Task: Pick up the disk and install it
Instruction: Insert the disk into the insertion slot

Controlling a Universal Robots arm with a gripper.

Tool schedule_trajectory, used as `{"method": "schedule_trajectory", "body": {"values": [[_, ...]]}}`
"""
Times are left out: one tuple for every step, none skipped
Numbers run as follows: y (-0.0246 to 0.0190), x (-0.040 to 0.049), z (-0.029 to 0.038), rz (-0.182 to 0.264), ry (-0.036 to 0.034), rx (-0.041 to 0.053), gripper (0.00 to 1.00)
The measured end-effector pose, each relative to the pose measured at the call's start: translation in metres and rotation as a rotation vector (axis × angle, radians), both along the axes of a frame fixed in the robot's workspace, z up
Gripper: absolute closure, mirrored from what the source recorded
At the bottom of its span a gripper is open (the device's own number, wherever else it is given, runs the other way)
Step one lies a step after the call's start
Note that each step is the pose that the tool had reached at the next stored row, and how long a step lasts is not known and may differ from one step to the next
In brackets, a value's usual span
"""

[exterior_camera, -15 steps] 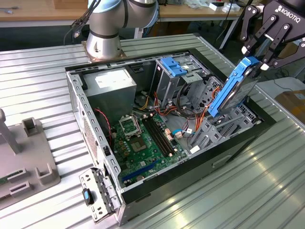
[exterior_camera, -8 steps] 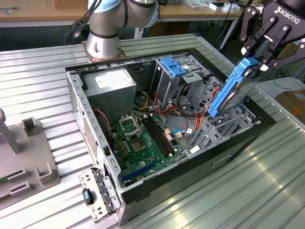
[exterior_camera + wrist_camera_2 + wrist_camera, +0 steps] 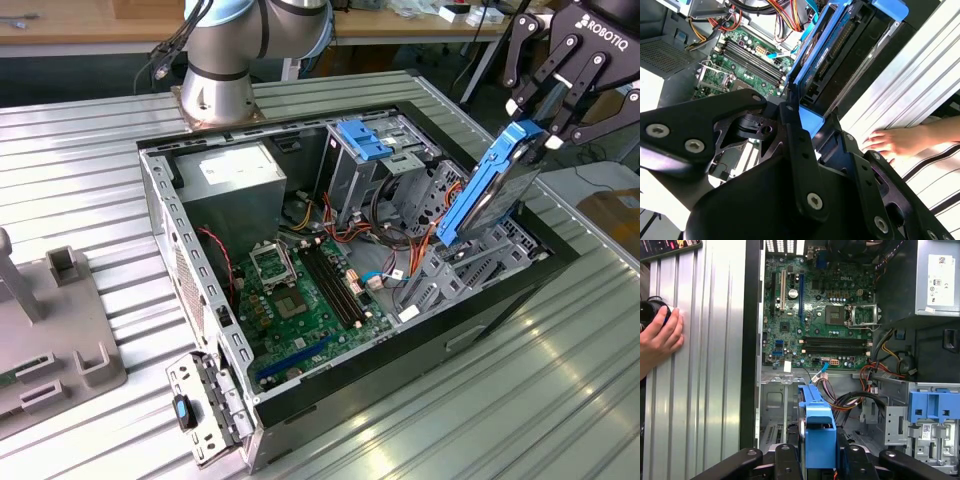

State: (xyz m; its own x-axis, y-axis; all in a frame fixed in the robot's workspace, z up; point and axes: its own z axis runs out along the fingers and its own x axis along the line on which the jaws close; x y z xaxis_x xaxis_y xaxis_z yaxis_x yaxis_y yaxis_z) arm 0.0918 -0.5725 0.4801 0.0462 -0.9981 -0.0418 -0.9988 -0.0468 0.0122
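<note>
Ribbed metal tabletop (image 3: 80, 150) in bright light — a wooden workbench (image 3: 90, 22) stands behind it.

We take this for a robotics lab or electronics workshop. A ribbed silver aluminium worktop (image 3: 90, 140) carries an opened black-and-grey desktop computer case (image 3: 165, 215) with its green motherboard (image 3: 300, 290) bare. A silver-and-blue robot arm (image 3: 225, 60) is mounted just beside the case. Behind stands 1 pale wooden worktop (image 3: 90, 20) with loose cables on it, and a grey plastic fixture (image 3: 70, 340) sits near the case.
</note>
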Motion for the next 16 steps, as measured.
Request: {"method": "schedule_trajectory", "body": {"values": [[0.0, 0.0001, 0.0, 0.0, 0.0, 0.0, 0.64], [0.0, 0.0005, 0.0, 0.0, 0.0001, 0.0, 0.64], [-0.0001, 0.0007, 0.0, -0.001, 0.0, 0.0, 0.64], [-0.0004, 0.0009, -0.0002, -0.004, 0.0, 0.0002, 0.64], [-0.0004, 0.0012, -0.0003, -0.008, 0.0, 0.0002, 0.64], [-0.0005, 0.0013, -0.0003, -0.014, 0.0, 0.0, 0.64], [-0.0005, 0.0014, -0.0003, -0.017, 0.0001, -0.0002, 0.64], [-0.0005, 0.0015, -0.0004, -0.017, 0.0, 0.0, 0.64], [-0.0006, 0.0015, -0.0004, -0.018, 0.0, 0.0, 0.64], [-0.0011, 0.0015, -0.0016, -0.019, 0.0, 0.0002, 0.64], [-0.0015, 0.0015, -0.0029, -0.023, 0.0, -0.0001, 0.64], [-0.0019, 0.0016, -0.0045, -0.029, 0.0, -0.0002, 0.64], [-0.0026, 0.0017, -0.0053, -0.032, 0.0, -0.0001, 0.64], [-0.003, 0.0017, -0.0057, -0.033, 0.0, -0.0001, 0.64], [-0.0035, 0.0019, -0.0062, -0.035, 0.0, -0.0001, 0.64], [-0.0036, 0.0035, -0.007, -0.036, 0.0, -0.0001, 0.64]]}}
